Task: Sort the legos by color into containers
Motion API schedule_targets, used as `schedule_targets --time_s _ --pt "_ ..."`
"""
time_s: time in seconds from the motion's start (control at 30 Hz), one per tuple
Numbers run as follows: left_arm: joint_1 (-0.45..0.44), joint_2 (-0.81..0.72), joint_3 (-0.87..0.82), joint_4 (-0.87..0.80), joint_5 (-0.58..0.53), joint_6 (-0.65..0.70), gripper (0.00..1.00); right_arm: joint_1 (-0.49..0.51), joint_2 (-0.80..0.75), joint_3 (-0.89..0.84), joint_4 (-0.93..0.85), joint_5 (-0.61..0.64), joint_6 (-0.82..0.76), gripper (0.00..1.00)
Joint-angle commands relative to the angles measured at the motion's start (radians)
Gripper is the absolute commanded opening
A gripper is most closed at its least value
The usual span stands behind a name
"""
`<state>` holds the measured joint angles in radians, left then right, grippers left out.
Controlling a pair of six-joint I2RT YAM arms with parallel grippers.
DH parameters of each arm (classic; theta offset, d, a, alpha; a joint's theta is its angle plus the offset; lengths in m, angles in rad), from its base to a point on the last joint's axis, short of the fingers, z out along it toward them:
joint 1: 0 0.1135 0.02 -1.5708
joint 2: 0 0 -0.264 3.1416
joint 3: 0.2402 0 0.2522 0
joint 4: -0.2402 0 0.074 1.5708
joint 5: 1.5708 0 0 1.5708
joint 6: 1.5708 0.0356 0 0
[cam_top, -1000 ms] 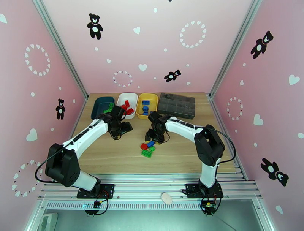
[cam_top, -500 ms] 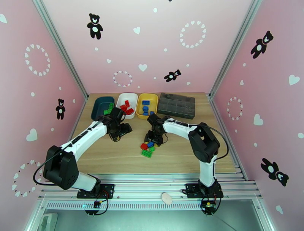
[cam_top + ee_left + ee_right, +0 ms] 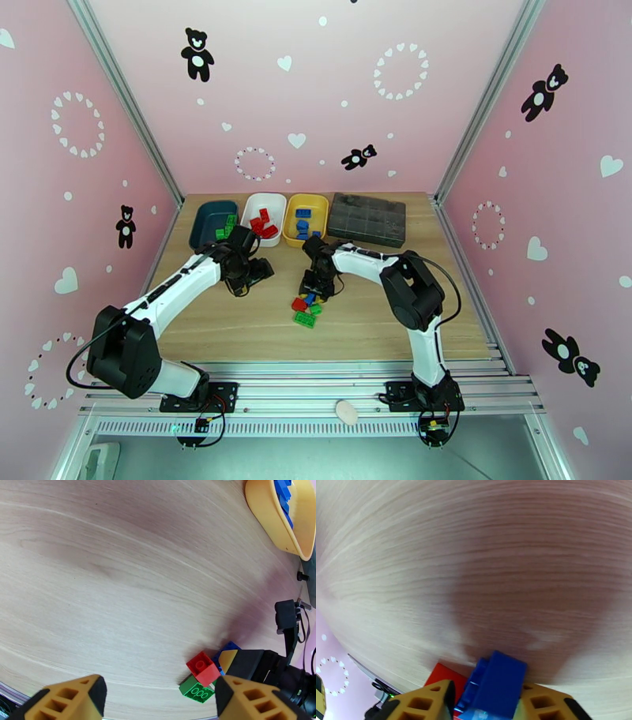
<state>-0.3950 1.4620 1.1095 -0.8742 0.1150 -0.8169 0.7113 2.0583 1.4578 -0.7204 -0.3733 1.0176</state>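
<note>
A small pile of legos lies mid-table: a red one (image 3: 299,304), two green ones (image 3: 305,319) and a blue one (image 3: 313,298). My right gripper (image 3: 315,289) is down on this pile. In the right wrist view its fingers (image 3: 428,701) press both sides of the blue lego (image 3: 497,685), with the red lego (image 3: 443,675) just beside it. My left gripper (image 3: 246,278) hovers open and empty to the left of the pile. Its wrist view shows its wide-apart fingers (image 3: 71,697), the red lego (image 3: 202,668) and a green lego (image 3: 195,689). At the back stand the teal container (image 3: 202,226), the white container (image 3: 254,205) and the yellow container (image 3: 321,205).
A flat dark grey compartmented box (image 3: 367,219) sits right of the yellow container. Green legos lie in the teal container, red in the white, blue in the yellow (image 3: 276,531). Bare wood stretches in front of and to both sides of the pile.
My right gripper has slid left and down onto the pile and its fingers have come together on the blue lego. The left arm has drifted slightly left.
</note>
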Motion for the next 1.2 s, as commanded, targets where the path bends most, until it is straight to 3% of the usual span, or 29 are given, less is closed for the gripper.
schedule_targets --time_s 0.0,0.17,0.4,0.77,0.97,1.17 --pt "0.008 -0.018 -0.003 0.004 -0.007 -0.001 0.78 -0.008 0.009 0.043 -0.027 0.001 -0.009 0.32" --pt "0.018 0.021 0.035 0.016 0.03 0.003 0.8 -0.034 -0.017 0.065 -0.035 0.0 -0.019 0.23" --pt "0.021 0.132 0.136 0.091 0.154 -0.005 0.85 -0.1 -0.046 0.134 -0.033 -0.03 -0.03 0.18" --pt "0.079 0.314 0.396 0.09 0.286 -0.006 0.85 -0.248 0.105 0.486 -0.074 -0.081 -0.02 0.18" --pt "0.079 0.347 0.448 0.046 0.286 0.022 0.85 -0.301 0.255 0.726 -0.083 -0.106 0.022 0.25" --pt "0.079 0.317 0.404 0.024 0.261 0.037 0.85 -0.321 0.36 0.881 -0.086 -0.135 0.055 0.48"
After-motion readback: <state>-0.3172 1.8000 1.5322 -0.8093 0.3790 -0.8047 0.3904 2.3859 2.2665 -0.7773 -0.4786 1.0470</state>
